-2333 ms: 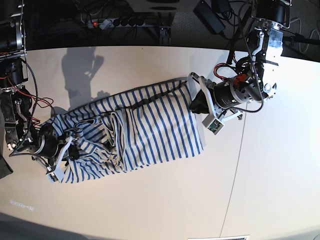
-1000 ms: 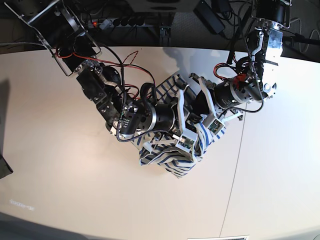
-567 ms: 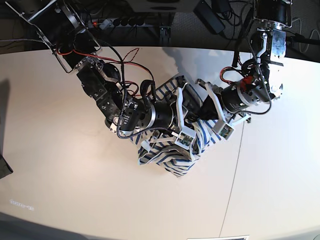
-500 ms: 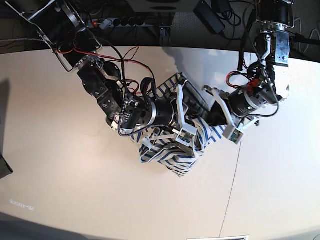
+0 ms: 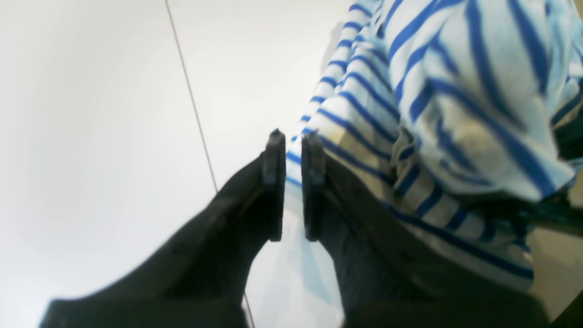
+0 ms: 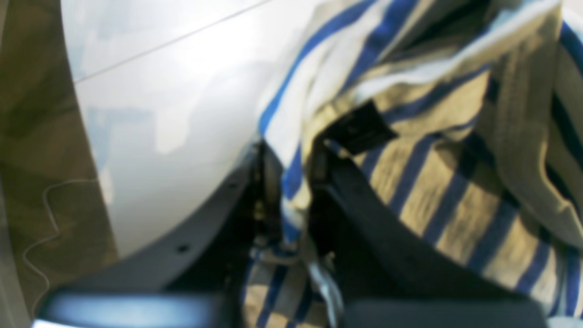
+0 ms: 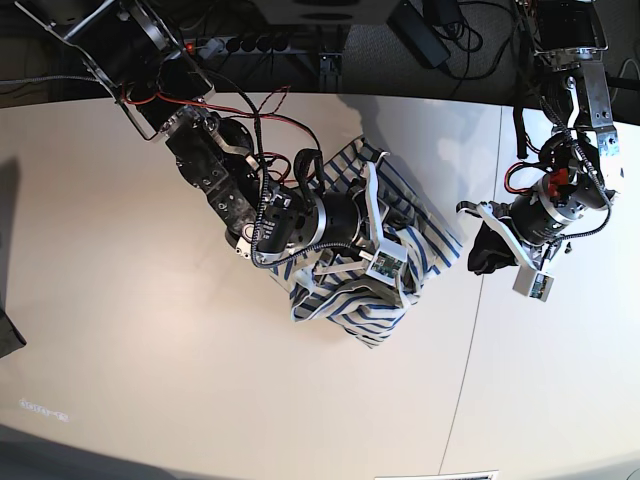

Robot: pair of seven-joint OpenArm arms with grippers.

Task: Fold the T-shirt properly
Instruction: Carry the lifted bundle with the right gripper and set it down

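Limp, light T-shirt [image 7: 365,312], clamped in right end effector [image 6: 289,168]. Left end effector [image 5: 294,141], at 3 o'clock, nearly together, empty. Best pinched at hem corners.

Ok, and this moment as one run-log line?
phase: mid-fold | T-shirt: bunched on table | right gripper: shut on T-shirt fabric | left gripper: nearly shut, empty, out to the side
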